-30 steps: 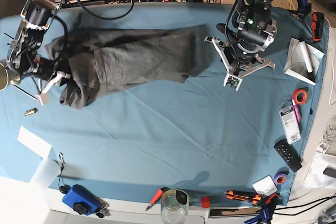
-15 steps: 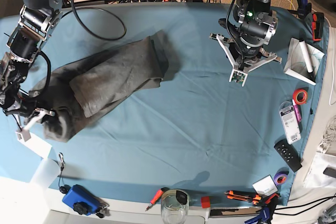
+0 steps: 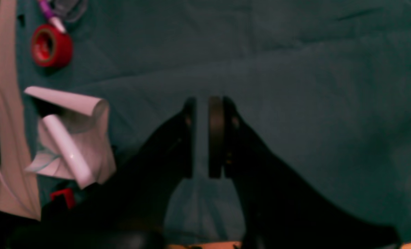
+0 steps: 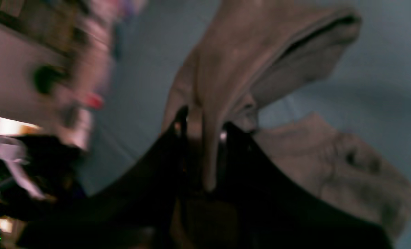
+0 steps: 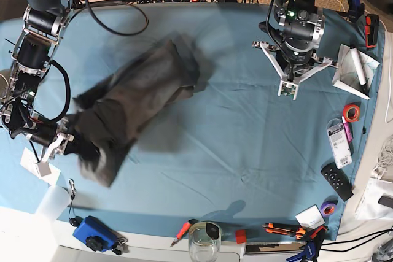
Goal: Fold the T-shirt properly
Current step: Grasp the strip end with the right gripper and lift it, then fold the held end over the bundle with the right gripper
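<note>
Bench surface: teal-blue cloth-covered bench (image 5: 245, 145); its centre and lower middle are bare cloth, giving the widest open room.
Far edge: black cables and equipment run along it; the cloth reaches to that edge.
Right edge: crowded. A folded white paper sheet with a white tube (image 5: 355, 64), a red roll of tape (image 5: 350, 113) and a black remote control (image 5: 337, 181) lie along it.
Near edge: a blue rectangular case (image 5: 94, 232), a clear glass jar (image 5: 204, 242) and orange-handled hand tools (image 5: 288, 230) line it.
Left edge: a white paper slip (image 5: 38, 169) lies at the cloth's border, just beside the right tool.
Task object: the wrinkled dark charcoal-grey cotton T-shirt (image 5: 132, 99) lies bunched in a diagonal band on the left half of the bench, from upper centre-left down toward the lower left corner.
Right tool (image 4: 202, 152): closed on a fold of the T-shirt, fabric pinched between its dark fingers; it sits at the garment's lower left end, close to the left edge. In the wrist view the cloth trails away from the grip, part of it lifted off the bench; that view is blurred.
Left tool (image 3: 202, 138): empty, jaws almost together with a narrow gap, poised over bare cloth in the upper right, well apart from the T-shirt, near the white paper sheet.
</note>
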